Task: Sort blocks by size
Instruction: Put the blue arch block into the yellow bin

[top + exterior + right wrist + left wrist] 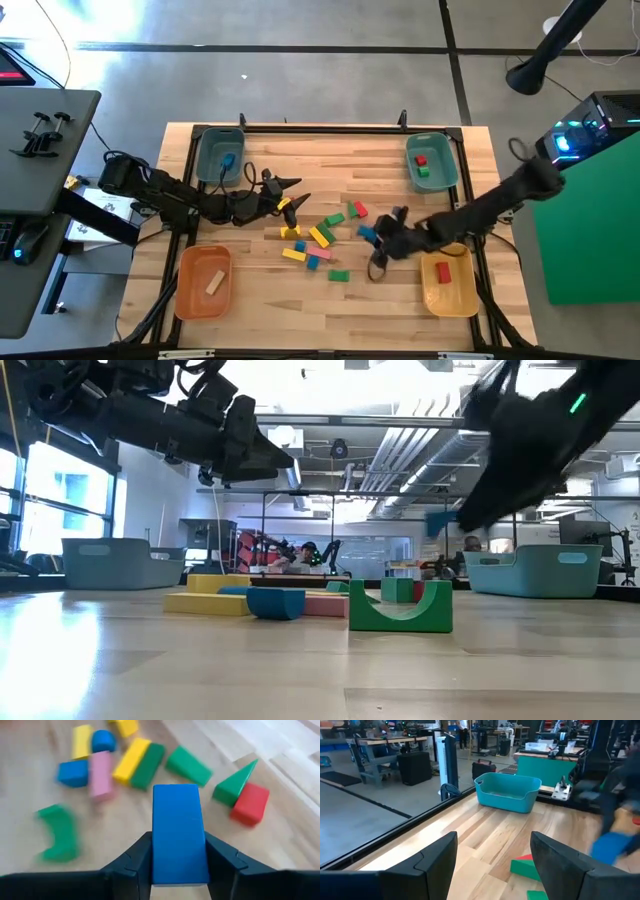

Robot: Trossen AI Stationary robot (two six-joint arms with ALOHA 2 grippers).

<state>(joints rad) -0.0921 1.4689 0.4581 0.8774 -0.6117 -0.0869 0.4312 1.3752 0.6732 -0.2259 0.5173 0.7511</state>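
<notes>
Right wrist view, blue block [179, 832] clamped between the right gripper [179, 870] fingers, raised over the table [260, 300], remaining blocks [320, 238] scattered mid-table, left gripper [297, 188] held with jaws apart near them, nothing gripped.

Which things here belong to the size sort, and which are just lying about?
Job:
- blue block held between the right gripper fingers
- loose blocks mid-table
- green arch
- teal bins, orange bin, yellow bin
- left gripper, open above the pile

Lying about:
- black clamp on the side desk
</notes>
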